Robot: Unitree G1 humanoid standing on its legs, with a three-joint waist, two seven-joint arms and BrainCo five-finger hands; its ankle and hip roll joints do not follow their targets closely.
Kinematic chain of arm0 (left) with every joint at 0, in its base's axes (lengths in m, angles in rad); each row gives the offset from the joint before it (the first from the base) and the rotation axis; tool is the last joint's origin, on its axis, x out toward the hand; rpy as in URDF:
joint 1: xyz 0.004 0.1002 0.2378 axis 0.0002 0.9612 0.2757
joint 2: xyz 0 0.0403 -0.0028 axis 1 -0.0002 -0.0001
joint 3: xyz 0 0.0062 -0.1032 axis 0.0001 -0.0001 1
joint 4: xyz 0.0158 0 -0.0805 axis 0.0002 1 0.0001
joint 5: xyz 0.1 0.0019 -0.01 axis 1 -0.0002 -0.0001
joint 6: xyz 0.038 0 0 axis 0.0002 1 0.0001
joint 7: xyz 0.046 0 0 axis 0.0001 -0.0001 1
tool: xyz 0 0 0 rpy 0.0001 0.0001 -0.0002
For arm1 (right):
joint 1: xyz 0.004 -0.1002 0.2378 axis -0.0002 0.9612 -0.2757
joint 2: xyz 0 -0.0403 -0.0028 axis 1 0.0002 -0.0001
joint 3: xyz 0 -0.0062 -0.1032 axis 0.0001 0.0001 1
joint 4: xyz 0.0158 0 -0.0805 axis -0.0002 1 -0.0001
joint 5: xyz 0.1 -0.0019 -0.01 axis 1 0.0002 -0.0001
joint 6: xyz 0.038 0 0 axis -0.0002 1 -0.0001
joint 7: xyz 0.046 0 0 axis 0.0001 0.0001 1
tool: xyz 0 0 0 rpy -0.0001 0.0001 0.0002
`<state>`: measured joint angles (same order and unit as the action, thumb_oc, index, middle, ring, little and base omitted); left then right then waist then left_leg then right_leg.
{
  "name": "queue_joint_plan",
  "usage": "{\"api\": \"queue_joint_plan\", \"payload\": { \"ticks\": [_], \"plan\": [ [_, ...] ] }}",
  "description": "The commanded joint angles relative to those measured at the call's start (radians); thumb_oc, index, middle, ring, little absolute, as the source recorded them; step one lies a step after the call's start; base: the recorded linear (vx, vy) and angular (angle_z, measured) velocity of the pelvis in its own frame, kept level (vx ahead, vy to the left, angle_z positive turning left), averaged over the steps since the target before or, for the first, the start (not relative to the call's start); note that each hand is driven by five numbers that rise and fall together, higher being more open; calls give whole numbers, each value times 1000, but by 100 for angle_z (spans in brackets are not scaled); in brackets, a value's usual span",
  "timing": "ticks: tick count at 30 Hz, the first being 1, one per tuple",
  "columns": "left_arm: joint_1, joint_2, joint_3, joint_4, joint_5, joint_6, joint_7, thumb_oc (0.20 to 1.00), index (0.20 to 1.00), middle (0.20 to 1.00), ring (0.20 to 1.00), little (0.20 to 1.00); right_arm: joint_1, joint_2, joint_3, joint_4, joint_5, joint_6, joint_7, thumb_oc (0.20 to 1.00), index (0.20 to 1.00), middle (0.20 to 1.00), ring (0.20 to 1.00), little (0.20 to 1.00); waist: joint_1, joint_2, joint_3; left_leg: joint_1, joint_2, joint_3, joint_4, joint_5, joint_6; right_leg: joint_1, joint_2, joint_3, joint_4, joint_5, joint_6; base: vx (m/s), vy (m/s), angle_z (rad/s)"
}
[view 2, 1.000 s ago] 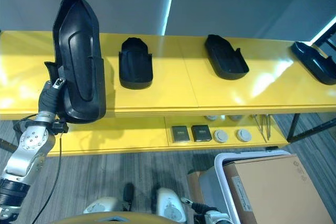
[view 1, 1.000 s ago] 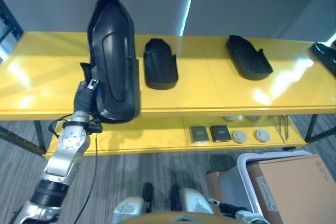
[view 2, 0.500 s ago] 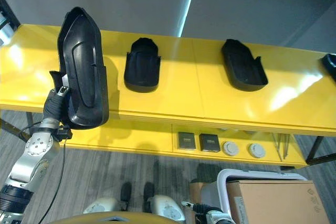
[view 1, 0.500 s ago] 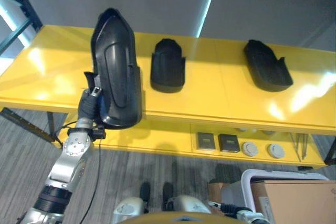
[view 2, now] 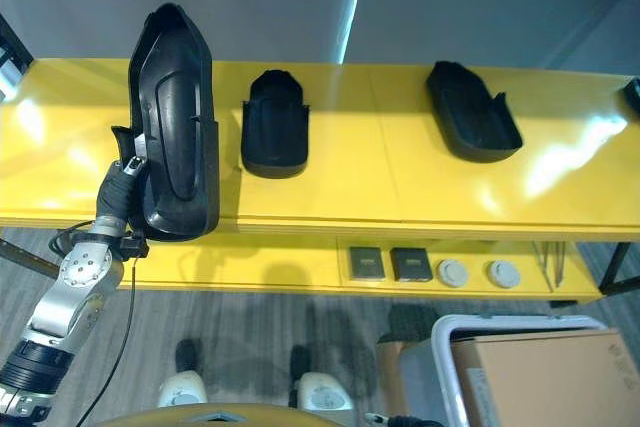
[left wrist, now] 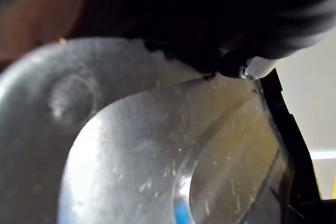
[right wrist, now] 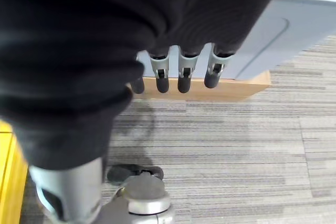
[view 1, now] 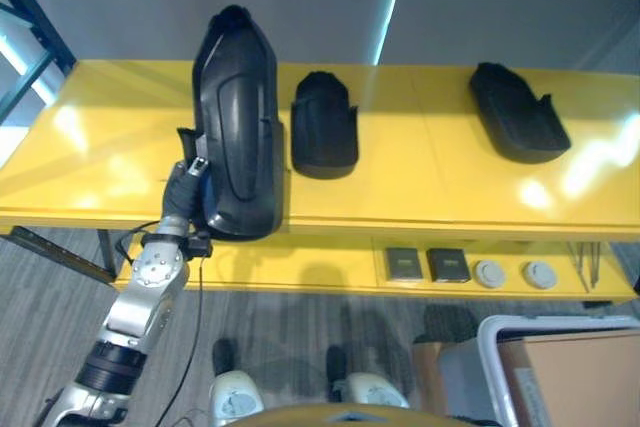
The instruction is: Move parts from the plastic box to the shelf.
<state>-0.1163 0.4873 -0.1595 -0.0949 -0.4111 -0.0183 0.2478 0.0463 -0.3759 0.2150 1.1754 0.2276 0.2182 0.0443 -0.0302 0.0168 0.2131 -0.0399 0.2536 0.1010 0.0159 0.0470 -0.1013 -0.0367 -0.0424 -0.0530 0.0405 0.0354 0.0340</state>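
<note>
Over the left part of the yellow shelf (view 1: 420,162), the left hand (view 1: 183,192) holds up a long black part (view 1: 238,127), gripping it low along its left edge with fingers wrapped onto it. The part is a tall moulded shell of dark plastic, narrow and rounded at its top, wider and also rounded at its bottom, with a raised lengthwise panel down its middle and a slight sheen. It stands nearly upright, its lower end level with the shelf's front edge and its top reaching up past the shelf's back edge. From the left wrist view the part's surface (left wrist: 157,156) fills the foreground very close, grey, scuffed and glossy, with a dark fingertip (left wrist: 233,69) pressed against its edge. Just to the right of the held part, a shorter black part (view 1: 324,125) lies flat on the shelf top, open side up with a notched near end. Further right, well apart, another black part (view 1: 516,112) lies at an angle on the shelf. On the lower level under the shelf top sit two small dark square pieces (view 1: 427,264) and two round grey discs (view 1: 514,274) side by side. At the lower right, a grey plastic box (view 2: 440,367) with a pale rim stands on the striped floor, a cardboard box (view 2: 540,382) resting in it. The right hand (right wrist: 178,72) hangs near the floor beside the plastic box, fingers loosely straight and holding nothing.
</note>
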Motion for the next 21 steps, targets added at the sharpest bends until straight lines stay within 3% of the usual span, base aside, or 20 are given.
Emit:
{"api": "queue_joint_plan", "payload": {
  "ticks": [1,6,11,14,17,21],
  "plan": [
    [-63,1,58,-72,0,-65,11,200,200,200,200,200,16,16,-6,8,-13,5,-9,1000,1000,1000,1000,1000,0,-24,-11,-9,-55,-8,33,26,16,-5,-35,1,53,-31,73,26,502,-37],
    [-71,5,37,-74,58,-20,-5,200,200,200,200,200,32,43,-32,22,-40,-8,1,1000,1000,1000,1000,1000,1,-29,-1,6,-121,-7,84,-42,47,1,-108,42,55,4,128,58,354,-4],
    [-67,48,44,-37,56,35,12,200,200,200,200,200,44,75,-46,-2,-38,-13,-14,1000,1000,1000,1000,1000,17,-32,5,22,-219,-7,96,-102,109,-14,-202,40,73,63,175,35,303,-10],
    [-49,59,68,-30,76,34,14,200,200,200,200,200,48,78,-43,-22,-62,-1,-7,1000,1000,1000,1000,1000,23,-30,4,33,-229,12,86,-107,115,-19,-201,5,88,59,173,1,150,-24],
    [-51,81,106,6,95,44,18,200,200,200,200,200,61,71,-24,-14,-120,-20,4,1000,1000,1000,1000,1000,11,-29,-11,55,-251,36,40,-101,128,-35,-116,-12,97,16,155,15,113,-43],
    [-96,97,108,43,148,129,37,200,200,200,200,200,72,60,-1,8,-151,-30,0,1000,1000,1000,1000,1000,8,-46,-34,50,-257,39,19,-94,128,-13,-76,12,22,31,141,35,-68,-2]
  ]
}}
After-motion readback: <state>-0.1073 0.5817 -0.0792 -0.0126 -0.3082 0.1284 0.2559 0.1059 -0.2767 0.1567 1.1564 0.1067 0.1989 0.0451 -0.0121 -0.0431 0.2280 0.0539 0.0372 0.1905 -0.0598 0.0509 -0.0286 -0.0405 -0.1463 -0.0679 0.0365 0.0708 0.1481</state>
